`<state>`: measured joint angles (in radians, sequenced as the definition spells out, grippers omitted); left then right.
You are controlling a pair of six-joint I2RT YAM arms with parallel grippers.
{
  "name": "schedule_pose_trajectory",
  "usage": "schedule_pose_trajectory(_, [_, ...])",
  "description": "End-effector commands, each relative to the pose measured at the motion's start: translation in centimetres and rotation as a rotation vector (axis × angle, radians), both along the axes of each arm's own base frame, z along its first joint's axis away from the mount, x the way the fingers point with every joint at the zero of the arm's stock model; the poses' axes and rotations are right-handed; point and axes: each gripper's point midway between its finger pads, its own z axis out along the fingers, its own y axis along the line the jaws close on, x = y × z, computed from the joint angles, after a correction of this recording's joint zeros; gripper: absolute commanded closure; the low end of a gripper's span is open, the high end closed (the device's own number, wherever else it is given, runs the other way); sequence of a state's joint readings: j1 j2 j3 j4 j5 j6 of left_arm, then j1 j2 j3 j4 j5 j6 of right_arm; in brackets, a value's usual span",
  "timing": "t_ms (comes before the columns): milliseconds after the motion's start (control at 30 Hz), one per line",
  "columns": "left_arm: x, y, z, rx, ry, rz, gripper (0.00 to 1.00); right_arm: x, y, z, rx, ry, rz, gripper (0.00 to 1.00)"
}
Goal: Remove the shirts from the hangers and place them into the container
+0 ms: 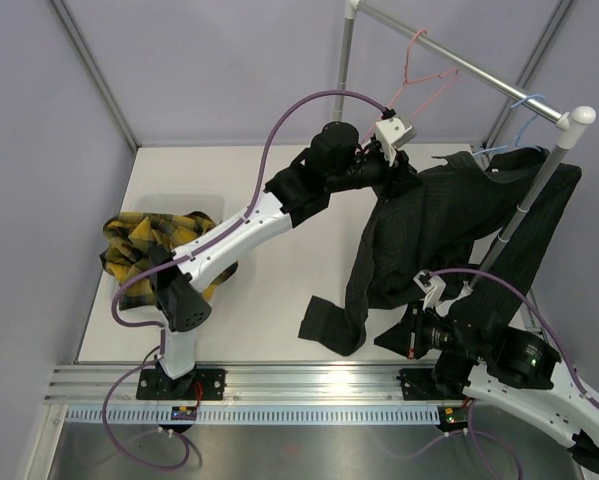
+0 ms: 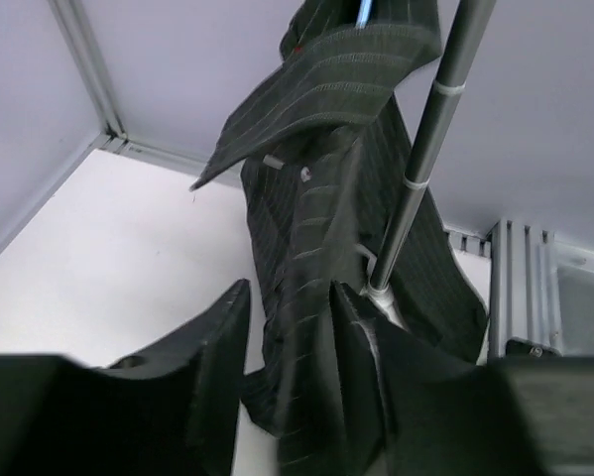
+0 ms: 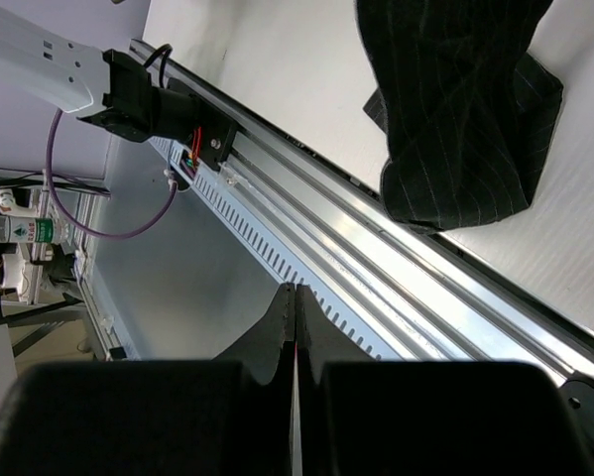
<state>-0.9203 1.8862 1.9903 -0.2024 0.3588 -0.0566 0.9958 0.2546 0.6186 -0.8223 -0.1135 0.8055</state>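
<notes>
Your left end effector (image 2: 289,290) sits closest to its wrist camera. Its fingers are partly apart, with a fold of the black shirt (image 2: 316,228) hanging between them. A sliver of desk (image 2: 98,258) shows beside the cloth, so I judge the fabric is bracketed, not pinched. Your right end effector (image 3: 294,297) has its fingers pressed together on nothing. It is low at the near edge, over the aluminium base rail (image 3: 376,258), with a corner of the black shirt lying on the desk just beyond it.

From above, the left arm reaches up to the shirt's collar side. The garment drapes from the light blue hanger (image 1: 527,100) at the right end of the clothes rail (image 1: 459,50), and its lower part trails onto the desk.

About half of the job looks done. The plaid shirt (image 1: 144,240) lies bundled at the left of the desk, apparently inside the translucent container (image 1: 169,203), though only a faint stretch of its rim shows. The pink hanger (image 1: 429,76) hangs bare on the rail.

You have yet to get the black shirt off the blue hanger and carry it across to the container, which is well apart from it.
</notes>
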Motion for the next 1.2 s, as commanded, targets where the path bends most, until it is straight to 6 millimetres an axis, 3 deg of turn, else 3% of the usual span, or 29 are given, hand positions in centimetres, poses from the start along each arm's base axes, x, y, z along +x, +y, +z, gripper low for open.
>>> schedule_pose_trajectory(0, [-0.6,-1.4,2.5,-0.054,-0.017,-0.063,0.7,0.2,-0.7,1.7,0.023,-0.034,-0.027,1.0])
schedule_pose_trajectory(33, [-0.8,-1.7,2.5,-0.056,-0.005,-0.073,0.79,0.2,-0.8,1.7,0.02,-0.035,-0.029,1.0])
schedule_pose_trajectory(67, [-0.7,-2.0,2.5,-0.062,0.0,-0.076,1.0,0.2,-1.0,1.8,0.017,-0.039,-0.034,1.0])
schedule_pose_trajectory(200, [-1.4,-1.8,4.3,-0.117,-0.001,-0.094,1.0,0.2,-1.4,1.8,0.013,-0.042,-0.048,1.0])
schedule_pose_trajectory(400, [-1.4,-0.9,10.0,-0.258,-0.056,-0.058,1.0,0.2,-1.3,2.0,0.021,-0.04,-0.043,1.0])
schedule_pose_trajectory(467, [-0.9,-1.1,10.8,-0.267,-0.062,-0.044,1.0,0.2,-1.2,2.1,0.022,-0.042,-0.041,1.0])
schedule_pose_trajectory(500, [-1.0,-0.7,12.7,-0.291,-0.075,-0.037,1.0,0.2,-1.1,2.1,0.02,-0.04,-0.038,1.0])
schedule_pose_trajectory(533, [-0.3,-1.6,11.7,-0.278,-0.062,-0.034,1.0,0.2,-1.1,2.2,0.021,-0.038,-0.04,1.0])
schedule_pose_trajectory(600, [0.2,-1.8,11.8,-0.288,-0.054,-0.022,1.0,0.2,-1.1,2.4,0.026,-0.041,-0.04,1.0])
schedule_pose_trajectory(700, [2.3,-2.0,9.7,-0.271,0.0,0.005,1.0,0.2,-1.2,2.5,0.026,-0.043,-0.041,1.0])
schedule_pose_trajectory(800, [4.7,-2.2,6.0,-0.223,0.086,0.033,1.0,0.3,-1.1,2.6,0.021,-0.044,-0.043,1.0])
schedule_pose_trajectory(933, [6.1,-2.0,1.6,-0.134,0.141,0.094,1.0,0.4,-1.1,2.4,0.018,-0.046,-0.045,1.0])
schedule_pose_trajectory(1067, [5.3,0.0,-1.7,-0.029,0.185,0.14,1.0,0.4,-0.6,2.2,0.013,-0.044,-0.029,1.0])
schedule_pose_trajectory(1167, [3.9,2.2,-2.3,-0.005,0.191,0.159,1.0,0.6,-0.3,1.7,-0.016,-0.047,-0.015,0.85])
